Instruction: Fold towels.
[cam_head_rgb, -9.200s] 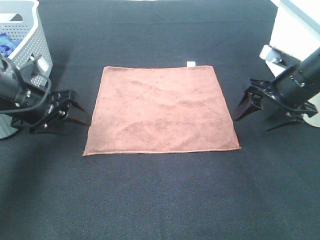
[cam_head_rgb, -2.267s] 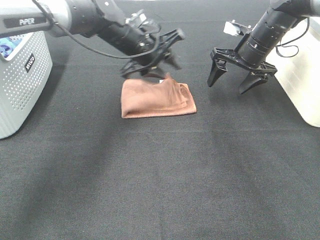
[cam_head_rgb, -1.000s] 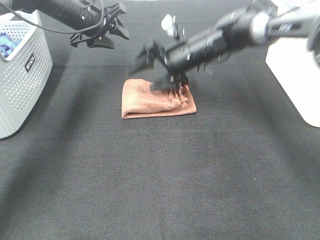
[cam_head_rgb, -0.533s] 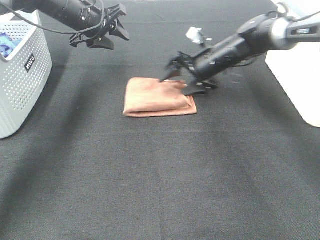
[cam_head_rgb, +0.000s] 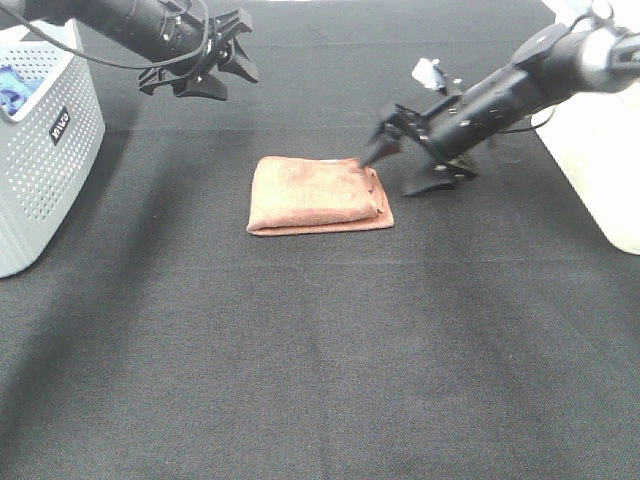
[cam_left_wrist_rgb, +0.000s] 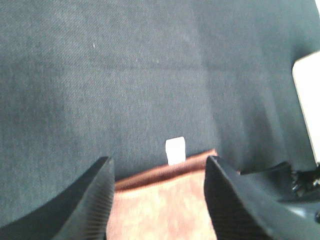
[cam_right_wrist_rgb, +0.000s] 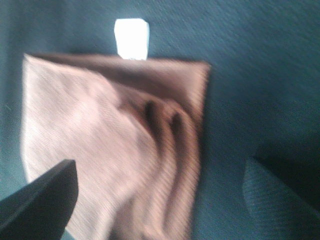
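Lettering shows in one place only: a small black label (cam_head_rgb: 61, 125) on the wall of the grey perforated basket (cam_head_rgb: 45, 180), its white characters too small to read for certain. The white tag (cam_left_wrist_rgb: 175, 150) on the towel (cam_head_rgb: 318, 195) is blank in both wrist views, and the high camera does not resolve it. The basket stands at the left edge of the black table cover (cam_head_rgb: 300, 350) with something blue (cam_head_rgb: 8, 88) inside; a white box (cam_head_rgb: 595, 170) stands at the right edge, its inside out of sight. The towel lies mid-table, folded into a compact rectangle, well apart from both containers. The left gripper (cam_head_rgb: 235, 60) hangs above the cover behind and left of the towel, jaws parted and holding nothing; its wrist view frames the tagged edge between the fingers (cam_left_wrist_rgb: 95, 200). The right gripper (cam_head_rgb: 388, 172) sits low at the towel's right end, jaws spread wide with nothing in them; whether a fingertip touches the cloth cannot be told. Its blurred wrist view shows raised creases near that end, which the high view flattens
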